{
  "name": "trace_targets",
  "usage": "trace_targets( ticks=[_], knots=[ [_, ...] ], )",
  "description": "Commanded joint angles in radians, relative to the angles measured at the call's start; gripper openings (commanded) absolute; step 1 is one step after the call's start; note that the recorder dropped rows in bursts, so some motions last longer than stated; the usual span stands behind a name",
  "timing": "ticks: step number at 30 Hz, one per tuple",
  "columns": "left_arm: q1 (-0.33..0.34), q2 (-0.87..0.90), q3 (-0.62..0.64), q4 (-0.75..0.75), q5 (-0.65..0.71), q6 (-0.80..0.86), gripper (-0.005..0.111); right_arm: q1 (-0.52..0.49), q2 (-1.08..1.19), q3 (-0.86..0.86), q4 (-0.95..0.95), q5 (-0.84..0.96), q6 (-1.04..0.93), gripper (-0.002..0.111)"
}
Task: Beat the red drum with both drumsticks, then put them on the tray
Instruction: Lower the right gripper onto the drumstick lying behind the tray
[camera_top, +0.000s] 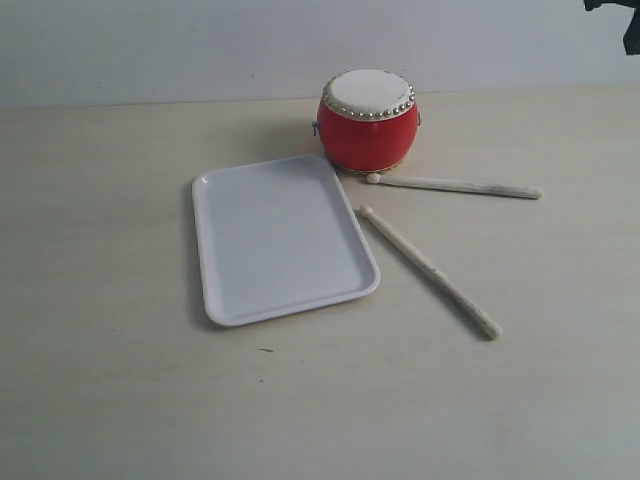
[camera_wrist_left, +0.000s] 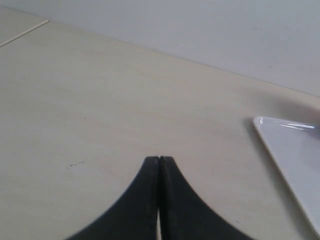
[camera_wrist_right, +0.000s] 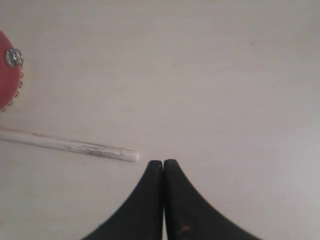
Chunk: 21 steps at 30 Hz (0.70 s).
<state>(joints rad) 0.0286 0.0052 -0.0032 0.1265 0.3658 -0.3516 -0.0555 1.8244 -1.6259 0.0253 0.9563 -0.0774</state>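
Left gripper (camera_wrist_left: 159, 166) and right gripper (camera_wrist_right: 163, 168) sat closed, empty (slim pale wooden drumsticks (camera_top: 455, 185) untouched); each likely needed opening before straddling one.

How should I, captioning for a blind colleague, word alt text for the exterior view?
A red drum stands on a pale table, an empty white tray in front-left; two drumsticks lie on the table right of the tray.

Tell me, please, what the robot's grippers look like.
The left gripper and right gripper look alike: each has two matte black fingers, broad at the base, curving inward to narrow blunt tips. No cables or markings show; the right one bears a faint brownish speck.
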Motion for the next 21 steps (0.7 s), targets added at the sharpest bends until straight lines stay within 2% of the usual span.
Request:
trace_targets(
  ticks=[1, 9, 16, 19, 21],
  knots=[
    [-0.007, 0.002, 0.003, -0.007, -0.002, 0.004, 0.000, 0.002, 0.025, -0.009, 0.043, -0.006, -0.065, 0.000],
    [-0.007, 0.002, 0.003, -0.007, -0.002, 0.004, 0.000, 0.095, 0.082, -0.009, 0.067, 0.072, -0.286, 0.000],
    [-0.007, 0.002, 0.003, -0.007, -0.002, 0.004, 0.000, 0.137, 0.174, -0.017, -0.062, 0.063, -0.499, 0.000],
    [-0.007, 0.002, 0.003, -0.007, -0.002, 0.004, 0.000, 0.137, 0.241, -0.084, -0.057, 0.083, -0.580, 0.000],
    [-0.007, 0.002, 0.003, -0.007, -0.002, 0.004, 0.000, 0.137, 0.300, -0.172, -0.007, 0.160, -0.675, 0.000]
  ],
)
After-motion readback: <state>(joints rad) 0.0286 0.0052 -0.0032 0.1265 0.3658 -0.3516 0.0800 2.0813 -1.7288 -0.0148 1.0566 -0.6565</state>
